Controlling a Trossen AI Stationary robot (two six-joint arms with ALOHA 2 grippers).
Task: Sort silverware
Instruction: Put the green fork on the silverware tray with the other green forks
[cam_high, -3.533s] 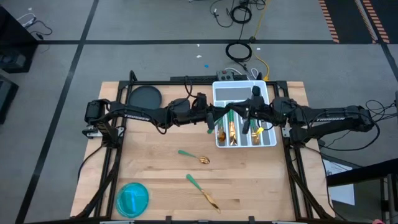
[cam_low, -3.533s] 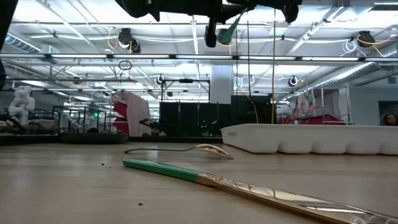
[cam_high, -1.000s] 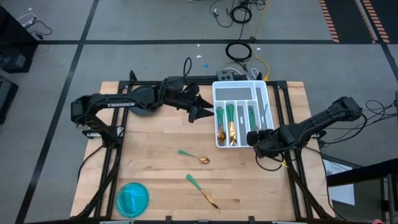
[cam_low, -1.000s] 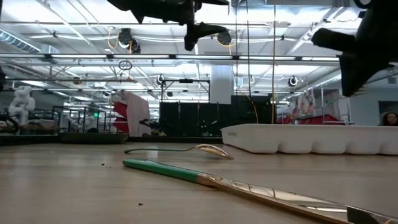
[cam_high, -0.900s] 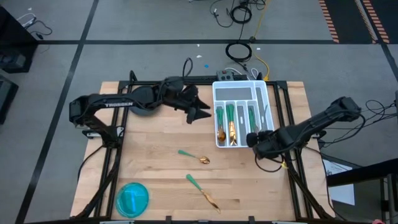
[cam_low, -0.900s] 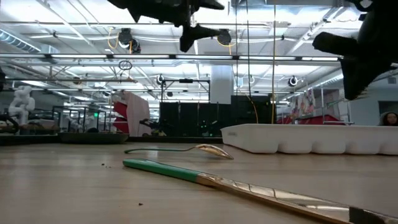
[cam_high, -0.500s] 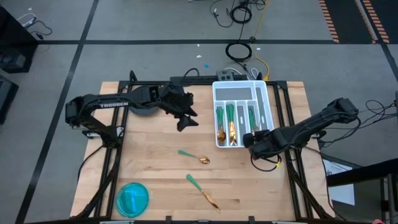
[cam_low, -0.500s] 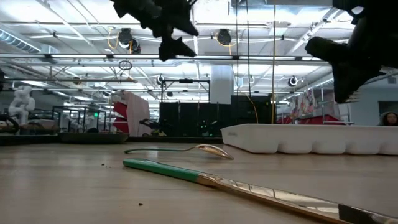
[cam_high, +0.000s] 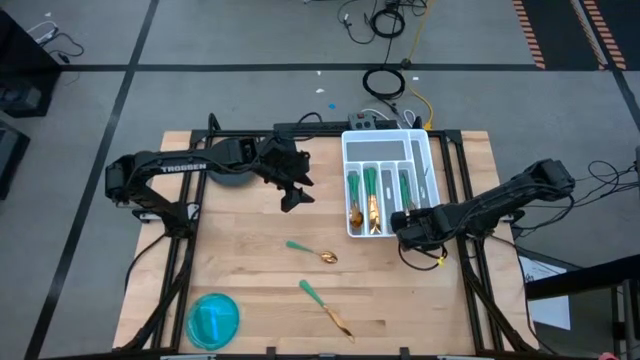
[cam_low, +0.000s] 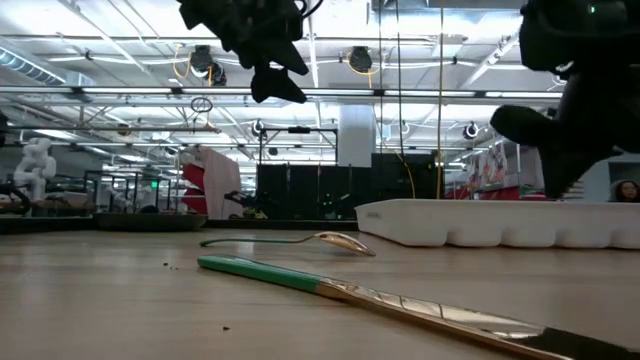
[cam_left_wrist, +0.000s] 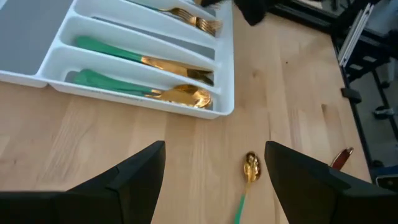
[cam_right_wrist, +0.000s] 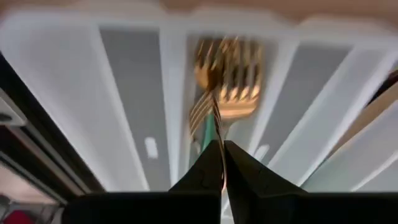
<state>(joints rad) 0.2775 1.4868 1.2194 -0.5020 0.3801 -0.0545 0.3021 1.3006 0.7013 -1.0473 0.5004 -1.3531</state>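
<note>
Counter (cam_high: 250, 290) boards carry everything, and most of their open room lies below and to the near side of the left end effector (cam_high: 291, 197), which hangs high with its fingers spread wide and nothing between them, apparently poised over the stretch where the loose pieces lie. White tray (cam_high: 348, 150) sits just beyond that end effector, off toward the right arm, and holds the sorted silverware in its long slots by kind, teal handles all pointing to the far wall and gold heads to the near wall; that ordering is presumably the aim of the task. Blue bowl (cam_high: 213, 319) stands well apart at the near left corner, out of any likely path. Right end effector (cam_high: 405, 224) rests at the tray's near right corner with its fingers closed together; its wrist view shows forks (cam_right_wrist: 227, 78) in a slot directly ahead, and a fork appears gripped. Two other pieces remain unsorted: a spoon (cam_high: 312, 250) lies on the bare wood almost straight below the left end effector, and a third utensil, seemingly a knife (cam_high: 326, 310), lies farther toward the near edge. Both lie flat and apart from each other, with clear wood all round, so a descent should meet no rim; the tray's wall is the nearest obstacle.
</note>
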